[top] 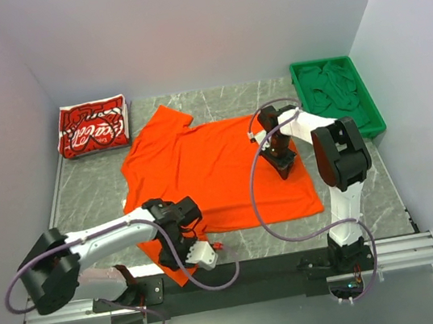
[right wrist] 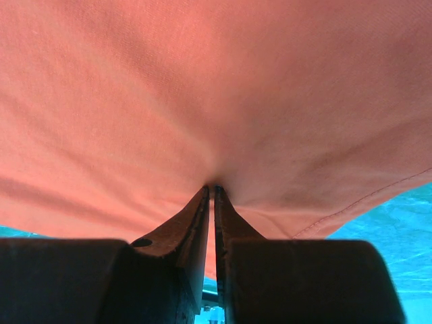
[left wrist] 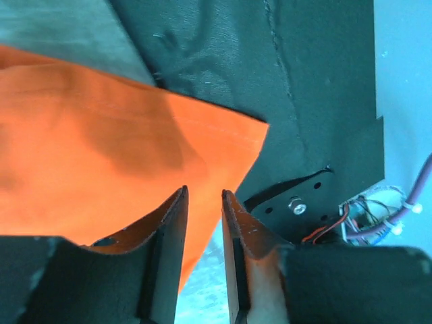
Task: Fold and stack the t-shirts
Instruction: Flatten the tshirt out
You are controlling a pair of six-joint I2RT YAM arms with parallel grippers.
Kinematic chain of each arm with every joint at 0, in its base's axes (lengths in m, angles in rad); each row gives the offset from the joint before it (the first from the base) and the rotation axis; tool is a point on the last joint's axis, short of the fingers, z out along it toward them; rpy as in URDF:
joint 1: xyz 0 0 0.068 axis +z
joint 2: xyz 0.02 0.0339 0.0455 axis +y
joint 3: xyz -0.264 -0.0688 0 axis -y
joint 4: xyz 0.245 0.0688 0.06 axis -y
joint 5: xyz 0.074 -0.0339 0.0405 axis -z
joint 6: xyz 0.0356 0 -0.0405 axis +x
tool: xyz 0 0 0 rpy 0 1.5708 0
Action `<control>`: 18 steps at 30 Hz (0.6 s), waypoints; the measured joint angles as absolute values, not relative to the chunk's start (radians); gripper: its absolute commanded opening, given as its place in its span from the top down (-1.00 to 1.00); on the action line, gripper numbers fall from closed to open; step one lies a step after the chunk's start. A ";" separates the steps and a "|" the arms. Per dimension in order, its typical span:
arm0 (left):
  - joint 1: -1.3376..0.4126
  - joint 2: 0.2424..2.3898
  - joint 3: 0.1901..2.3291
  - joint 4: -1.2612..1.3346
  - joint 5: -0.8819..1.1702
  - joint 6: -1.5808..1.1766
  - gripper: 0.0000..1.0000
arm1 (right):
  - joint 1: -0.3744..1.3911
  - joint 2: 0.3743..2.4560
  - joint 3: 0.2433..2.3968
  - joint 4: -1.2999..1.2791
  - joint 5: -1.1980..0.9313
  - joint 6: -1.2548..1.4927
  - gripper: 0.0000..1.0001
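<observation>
One orange t-shirt, spread flat.
Right gripper pinches its 3 o'clock side; left gripper, barely parted, at its 7 o'clock corner.

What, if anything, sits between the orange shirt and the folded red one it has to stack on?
Nothing visible. Only bare table separates the orange t-shirt from the folded red t-shirt at far left. The right gripper is shut on the orange cloth; the green tray sits far right, off that path.
</observation>
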State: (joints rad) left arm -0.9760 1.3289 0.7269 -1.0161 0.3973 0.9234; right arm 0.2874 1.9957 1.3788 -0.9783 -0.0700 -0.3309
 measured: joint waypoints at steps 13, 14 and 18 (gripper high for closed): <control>-0.933 1.267 0.753 -0.761 0.350 0.805 -0.13 | 0.287 2.004 1.456 -1.005 -0.107 -0.329 0.72; -0.933 1.285 0.750 -0.739 0.351 0.802 -0.09 | 0.287 2.006 1.465 -1.007 -0.113 -0.327 0.72; -0.938 1.344 0.732 -0.698 0.353 0.804 0.12 | 0.287 2.026 1.491 -1.006 -0.126 -0.319 0.72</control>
